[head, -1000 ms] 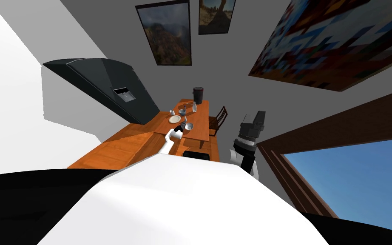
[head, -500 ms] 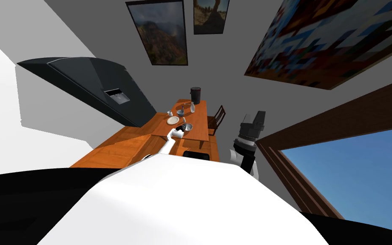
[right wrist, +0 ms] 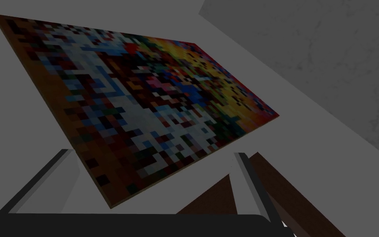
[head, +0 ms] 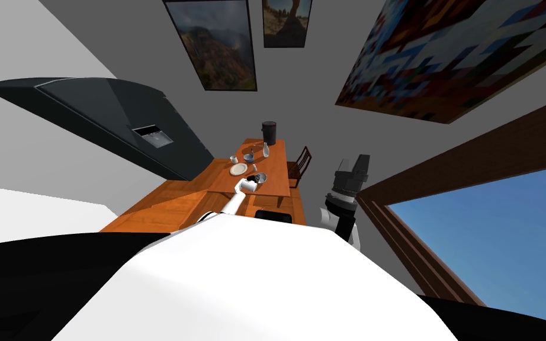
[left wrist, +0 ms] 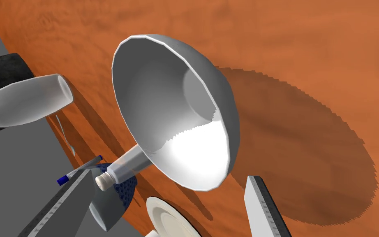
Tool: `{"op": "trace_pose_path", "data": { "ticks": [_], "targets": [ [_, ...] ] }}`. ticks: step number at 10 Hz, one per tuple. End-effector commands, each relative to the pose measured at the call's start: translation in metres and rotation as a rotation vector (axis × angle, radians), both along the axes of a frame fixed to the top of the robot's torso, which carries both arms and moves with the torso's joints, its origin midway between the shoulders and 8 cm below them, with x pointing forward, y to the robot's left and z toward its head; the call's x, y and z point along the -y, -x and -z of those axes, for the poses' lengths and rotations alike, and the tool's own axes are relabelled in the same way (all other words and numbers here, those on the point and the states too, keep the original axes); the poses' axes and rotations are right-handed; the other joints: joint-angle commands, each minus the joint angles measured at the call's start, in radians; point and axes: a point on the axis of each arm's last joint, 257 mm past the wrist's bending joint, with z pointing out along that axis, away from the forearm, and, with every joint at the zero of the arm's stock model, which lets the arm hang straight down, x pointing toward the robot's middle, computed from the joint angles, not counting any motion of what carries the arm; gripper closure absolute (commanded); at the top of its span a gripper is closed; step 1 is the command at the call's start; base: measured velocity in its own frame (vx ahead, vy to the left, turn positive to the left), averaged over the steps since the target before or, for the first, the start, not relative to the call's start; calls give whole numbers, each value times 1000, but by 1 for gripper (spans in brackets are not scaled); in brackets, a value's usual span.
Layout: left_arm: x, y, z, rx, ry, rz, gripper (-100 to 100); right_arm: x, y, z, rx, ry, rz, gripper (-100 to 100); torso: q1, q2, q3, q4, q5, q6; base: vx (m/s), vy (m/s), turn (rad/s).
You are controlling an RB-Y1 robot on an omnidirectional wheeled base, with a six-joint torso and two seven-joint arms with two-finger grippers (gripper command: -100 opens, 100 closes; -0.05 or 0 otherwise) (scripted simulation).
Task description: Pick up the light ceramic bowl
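The light bowl (left wrist: 176, 119) is plain white and grey and sits on the orange-brown wooden table (left wrist: 308, 61). In the left wrist view its open mouth faces my left gripper (left wrist: 164, 205), just ahead of the fingertips. That gripper is open, and the fingers (left wrist: 262, 210) stand apart without touching the bowl. From the head camera the bowl (head: 262, 177) is small, with the left gripper (head: 253, 179) right beside it over the table (head: 278, 169). My right gripper (right wrist: 147, 185) is open and empty, and the right arm (head: 346, 189) is raised at my right side.
Past the bowl stand a white bottle (left wrist: 24, 103), a clear bottle (left wrist: 123, 168), a blue patterned bowl (left wrist: 114, 197), a white plate (left wrist: 168, 218) and a pen (left wrist: 77, 173). A dark bin (head: 269, 133) stands at the table's far end. A chair (head: 300, 166) and a dark fridge (head: 124, 124) flank the table.
The whole head picture has shifted, so my head or torso has moved. My left gripper stays beside the bowl, slightly closer. The right arm has not moved.
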Motion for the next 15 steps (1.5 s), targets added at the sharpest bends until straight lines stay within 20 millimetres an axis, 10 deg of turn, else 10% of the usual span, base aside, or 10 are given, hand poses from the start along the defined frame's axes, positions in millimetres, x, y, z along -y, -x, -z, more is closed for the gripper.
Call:
{"op": "trace_pose_path", "data": {
  "ticks": [1, 8, 9, 10, 14, 15],
  "targets": [
    [-3, 9, 15, -63, -8, -7, -100, 0, 0, 0, 0, 0, 0, 0, 0, 0, 0, 0, 0, 0, 37, 32, -123],
    [-15, 41, 50, -199, -30, -28, -100, 0, 0, 0, 0, 0, 0, 0, -1, 0, 0, 0, 0, 0, 36, 24, -54],
    [-15, 42, 51, -201, -30, -28, 0, 0, 0, 0, 0, 0, 0, 0, -1, 1, 0, 0, 0, 0, 0, 0, 0],
    [-18, 44, 58, -200, -29, -30, -100, 0, 0, 0, 0, 0, 0, 0, -1, 1, 1, 0, 0, 0, 34, 4, -16],
    [-20, 49, 68, -201, -29, -32, -100, 0, 0, 0, 0, 0, 0, 0, -2, -2, -1, 0, 0, 0, 46, -5, -11],
    [-20, 48, 68, -199, -29, -32, 100, 0, 0, 0, 0, 0, 0, 0, -2, 0, 0, 0, 0, 0, 0, 0, 0]
  ]
}}
